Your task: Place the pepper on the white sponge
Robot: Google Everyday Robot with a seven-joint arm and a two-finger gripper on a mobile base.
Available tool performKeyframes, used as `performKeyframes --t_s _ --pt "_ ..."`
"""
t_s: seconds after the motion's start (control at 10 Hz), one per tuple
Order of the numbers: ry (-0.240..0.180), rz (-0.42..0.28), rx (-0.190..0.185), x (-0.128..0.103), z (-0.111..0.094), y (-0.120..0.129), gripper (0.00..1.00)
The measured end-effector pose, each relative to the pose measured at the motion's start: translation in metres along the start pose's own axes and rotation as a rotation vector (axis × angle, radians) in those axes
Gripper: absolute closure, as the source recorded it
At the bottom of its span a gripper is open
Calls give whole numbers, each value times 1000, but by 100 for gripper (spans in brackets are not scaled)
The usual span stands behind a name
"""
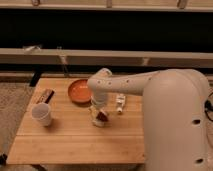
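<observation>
The white sponge (97, 121) lies on the wooden table (75, 142) just in front of the orange bowl. The dark red pepper (102, 116) shows right at the sponge's top, under the gripper's tip. My gripper (99, 111) points down over the sponge, at the end of the white arm (130, 85) that reaches in from the right. The gripper hides most of the pepper and part of the sponge.
An orange bowl (79, 91) stands behind the gripper. A white cup (41, 113) stands at the left, a dark brown bar (45, 96) behind it. A slim white tube (120, 102) lies right of the gripper. The robot's white body (175, 125) fills the right side.
</observation>
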State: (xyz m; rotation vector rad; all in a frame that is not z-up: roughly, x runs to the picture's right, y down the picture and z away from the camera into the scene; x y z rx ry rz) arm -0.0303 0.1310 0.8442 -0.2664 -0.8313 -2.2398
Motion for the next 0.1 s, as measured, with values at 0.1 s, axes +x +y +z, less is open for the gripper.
performKeyframes --t_s 0.1 --pt "1 1 0 0 0 0 36"
